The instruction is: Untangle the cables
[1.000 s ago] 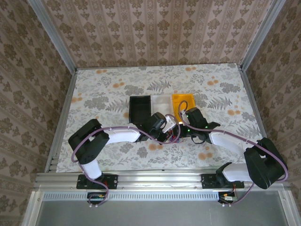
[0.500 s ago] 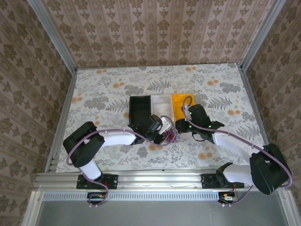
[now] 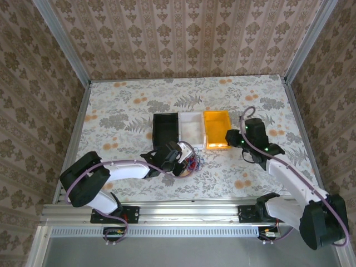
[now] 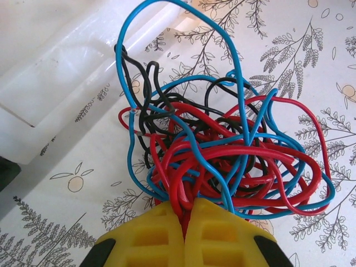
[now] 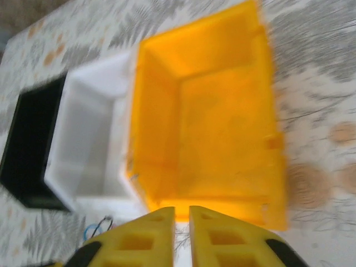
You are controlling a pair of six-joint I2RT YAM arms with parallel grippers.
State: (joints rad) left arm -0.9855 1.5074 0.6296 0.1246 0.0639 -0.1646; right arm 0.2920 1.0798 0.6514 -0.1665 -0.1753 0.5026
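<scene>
The cables (image 4: 222,150) are a tangled bunch of red, blue and black wires lying on the floral table just in front of the bins; from above the cables (image 3: 191,163) sit near the table's middle. My left gripper (image 4: 186,214) is shut on red strands at the bunch's near edge, and from above the left gripper (image 3: 182,158) lies low on the bunch's left. My right gripper (image 3: 229,137) hovers by the orange bin's right front corner, apart from the bunch. In its wrist view the right gripper (image 5: 182,214) stands slightly open with nothing between its fingers. A bit of the cables (image 5: 97,229) shows at lower left.
Three bins stand in a row at mid-table: black bin (image 3: 165,129), white bin (image 3: 191,127), orange bin (image 3: 217,129). The orange bin (image 5: 222,111) and white bin (image 5: 94,139) look empty inside. Metal frame rails border the table on all sides.
My right arm has pulled away from the bunch and swung right, to the orange bin's front corner. My left gripper has dragged the bunch a little toward the near left.
</scene>
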